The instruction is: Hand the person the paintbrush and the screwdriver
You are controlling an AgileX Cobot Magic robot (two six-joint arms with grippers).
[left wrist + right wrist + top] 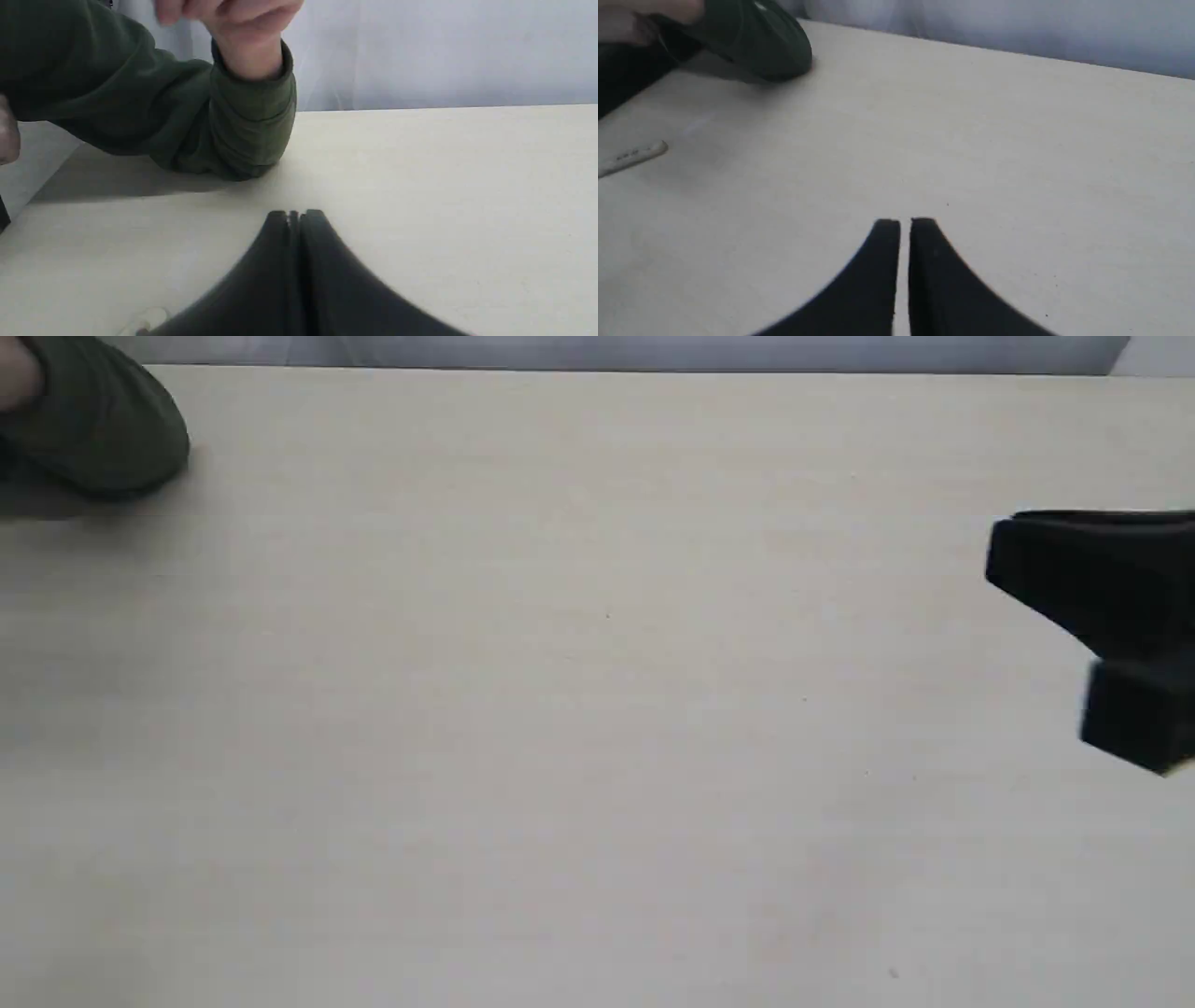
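The person's bare hand is curled above the table, and its dark green sleeve rests on the tabletop just beyond my left gripper. That gripper is shut and holds nothing. The sleeve fills the exterior view's far left corner. My right gripper is shut to a thin slit, empty, and shows at the right edge. The end of the paintbrush's light wooden handle, with its dark print, lies flat on the table; its bristles are cut off. The screwdriver is out of view.
The pale wooden table ends at a far edge before a grey-white wall. A dark shape sits under the sleeve. A pale blurred form lies beside my left gripper; I cannot tell what it is.
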